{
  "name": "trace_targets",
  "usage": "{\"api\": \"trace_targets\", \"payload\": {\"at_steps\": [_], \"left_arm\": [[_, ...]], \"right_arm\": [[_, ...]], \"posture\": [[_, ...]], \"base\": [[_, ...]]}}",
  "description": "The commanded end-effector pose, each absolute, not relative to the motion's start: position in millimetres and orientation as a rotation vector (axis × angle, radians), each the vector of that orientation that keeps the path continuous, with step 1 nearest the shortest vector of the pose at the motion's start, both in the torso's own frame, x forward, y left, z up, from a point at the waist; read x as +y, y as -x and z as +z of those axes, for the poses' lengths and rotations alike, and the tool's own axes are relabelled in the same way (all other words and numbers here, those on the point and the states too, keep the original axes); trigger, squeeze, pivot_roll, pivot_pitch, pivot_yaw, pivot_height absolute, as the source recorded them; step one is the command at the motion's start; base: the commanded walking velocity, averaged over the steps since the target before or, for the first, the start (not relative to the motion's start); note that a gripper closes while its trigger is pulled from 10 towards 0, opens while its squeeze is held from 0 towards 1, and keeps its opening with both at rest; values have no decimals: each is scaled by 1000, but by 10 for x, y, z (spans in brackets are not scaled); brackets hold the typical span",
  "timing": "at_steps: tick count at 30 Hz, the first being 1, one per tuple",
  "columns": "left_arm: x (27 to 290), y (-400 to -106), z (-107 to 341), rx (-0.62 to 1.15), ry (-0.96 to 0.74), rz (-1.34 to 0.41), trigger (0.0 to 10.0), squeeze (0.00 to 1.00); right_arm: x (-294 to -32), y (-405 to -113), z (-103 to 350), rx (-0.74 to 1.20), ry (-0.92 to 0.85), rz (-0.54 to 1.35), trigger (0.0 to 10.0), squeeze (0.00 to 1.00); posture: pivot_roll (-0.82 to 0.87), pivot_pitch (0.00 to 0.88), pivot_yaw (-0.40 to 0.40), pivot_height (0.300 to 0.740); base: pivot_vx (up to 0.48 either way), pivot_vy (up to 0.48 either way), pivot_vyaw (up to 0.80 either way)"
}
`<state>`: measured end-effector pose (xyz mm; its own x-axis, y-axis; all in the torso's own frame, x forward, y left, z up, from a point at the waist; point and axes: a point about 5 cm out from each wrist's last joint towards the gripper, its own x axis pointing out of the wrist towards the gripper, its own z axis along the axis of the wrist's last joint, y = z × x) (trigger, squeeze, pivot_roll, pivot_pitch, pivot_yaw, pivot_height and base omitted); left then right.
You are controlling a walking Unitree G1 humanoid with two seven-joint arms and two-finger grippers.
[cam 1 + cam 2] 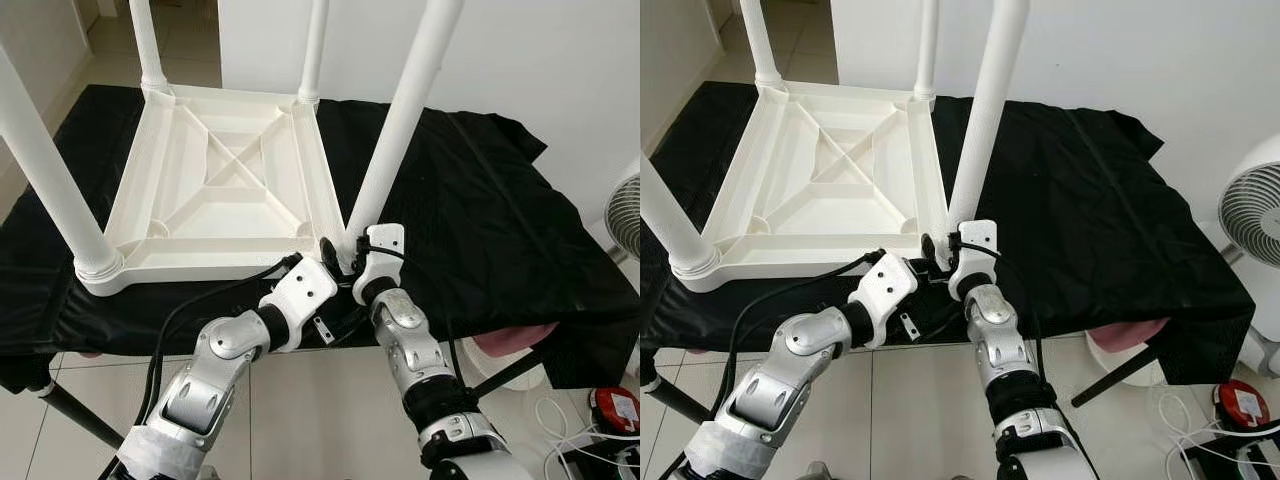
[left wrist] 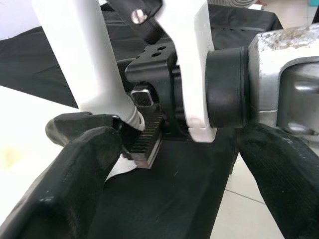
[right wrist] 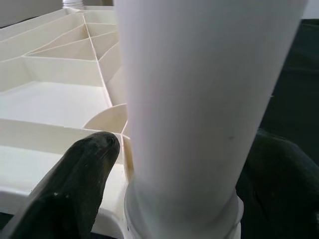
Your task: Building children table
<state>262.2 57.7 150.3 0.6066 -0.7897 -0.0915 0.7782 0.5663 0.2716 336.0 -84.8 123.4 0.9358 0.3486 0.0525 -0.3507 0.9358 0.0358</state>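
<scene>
A white plastic children's table (image 1: pixel 215 190) lies upside down on a black cloth (image 1: pixel 480 220), its legs pointing up. My right gripper (image 1: pixel 350 252) is open around the base of the near right leg (image 1: pixel 400 120), where it enters the corner socket. In the right wrist view the leg (image 3: pixel 199 99) stands between the two black fingers (image 3: pixel 75 184). My left gripper (image 1: pixel 322 255) is at the same corner, open. Its fingers (image 2: pixel 75 169) are spread wide in the left wrist view, one lying against the leg's foot (image 2: pixel 84 59) beside the right gripper's toothed pad.
The other legs stand at near left (image 1: pixel 50 170), far left (image 1: pixel 145 45) and far right (image 1: pixel 313 50). A white fan (image 1: pixel 1250 215) stands to the right. A red device (image 1: pixel 615 405) and cables lie on the tiled floor. A white wall is behind.
</scene>
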Motion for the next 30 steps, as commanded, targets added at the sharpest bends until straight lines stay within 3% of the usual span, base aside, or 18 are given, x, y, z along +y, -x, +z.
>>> {"api": "trace_targets", "payload": {"at_steps": [1,11,20,30], "left_arm": [[583,-2619,1467,-36,-301,-889,10000,0],[614,-2602,1456,-26,-306,-889,10000,0],[659,-2585,1459,-24,-325,-901,10000,0],[676,-2598,1482,-25,-327,-889,10000,0]], "right_arm": [[-932,-3331,1186,-21,-1,423,10000,0],[-1121,-3324,1174,-30,105,587,10000,0],[-1427,-3508,1273,18,208,719,10000,0],[-1329,-3609,1308,44,231,799,10000,0]], "posture": [[52,7,-122,740],[49,9,-117,740],[60,16,-110,740],[72,21,-106,740]], "base": [[0,0,0],[0,0,0],[0,0,0],[0,0,0]]}}
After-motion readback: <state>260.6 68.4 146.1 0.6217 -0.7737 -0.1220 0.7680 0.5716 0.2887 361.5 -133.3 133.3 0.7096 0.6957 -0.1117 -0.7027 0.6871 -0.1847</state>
